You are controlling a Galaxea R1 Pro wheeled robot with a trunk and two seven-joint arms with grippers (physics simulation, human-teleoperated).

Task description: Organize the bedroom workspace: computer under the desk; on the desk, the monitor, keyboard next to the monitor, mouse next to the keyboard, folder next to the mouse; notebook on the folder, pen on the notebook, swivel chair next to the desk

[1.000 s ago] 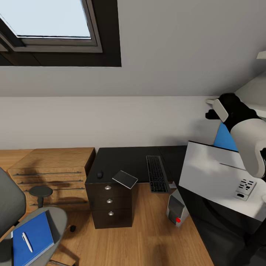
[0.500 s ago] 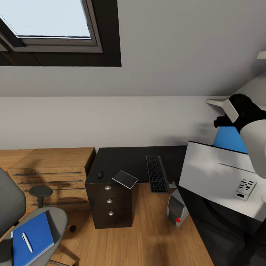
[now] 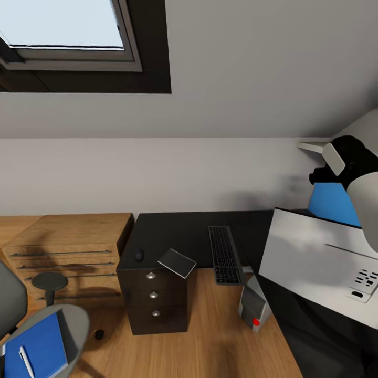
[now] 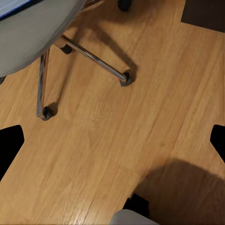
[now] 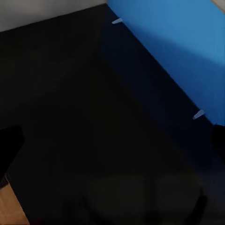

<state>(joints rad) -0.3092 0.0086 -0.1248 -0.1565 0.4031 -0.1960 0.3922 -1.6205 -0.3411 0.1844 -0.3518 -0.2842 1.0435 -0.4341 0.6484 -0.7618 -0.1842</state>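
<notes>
Head view: the glossy black desk at centre carries the ridged keyboard, the rounded mouse and the thin grey notebook overhanging its edge. The boxy computer stands on the wooden floor. At lower left, the flat blue folder and white pen lie on the swivel chair. The right gripper is at right; I cannot tell its claw state.

Left wrist view: plank floor and chrome chair legs; dark fingertips at both side edges, spread wide.

Right wrist view: glossy black desk surface beside a smooth blue panel.
</notes>
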